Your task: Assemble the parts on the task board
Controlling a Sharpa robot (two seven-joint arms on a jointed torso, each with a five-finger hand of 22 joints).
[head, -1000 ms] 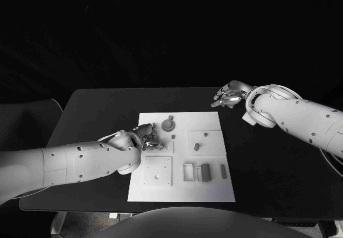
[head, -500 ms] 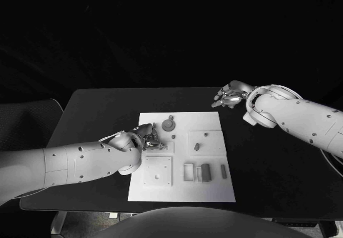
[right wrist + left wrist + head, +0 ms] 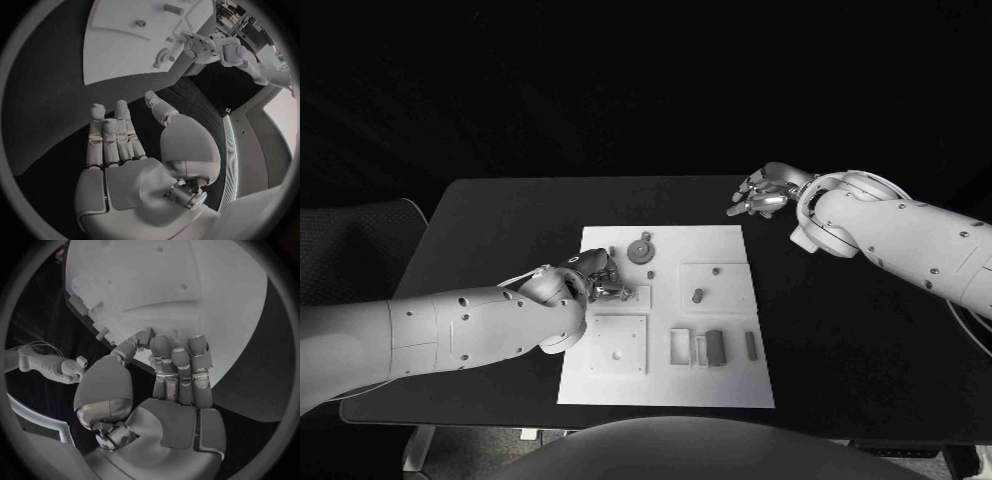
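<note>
The white task board (image 3: 733,240) lies mid-table. My left hand (image 3: 599,280) rests at the board's left edge beside a small square recess (image 3: 635,296). In the left wrist view its fingers (image 3: 178,365) reach down to the board (image 3: 187,300) with the thumb close against them; I cannot tell whether a part sits between them. My right hand (image 3: 762,193) hovers over bare table behind the board's far right corner, fingers spread and palm (image 3: 125,165) empty. A round grey part (image 3: 640,250) and a small peg (image 3: 697,295) lie on the board.
A square plate (image 3: 617,345) lies at the board's near left. A frame (image 3: 682,347) and two grey bars (image 3: 715,347) lie at its near right. Black table (image 3: 862,340) surrounds the board. A chair (image 3: 351,240) stands left of the table.
</note>
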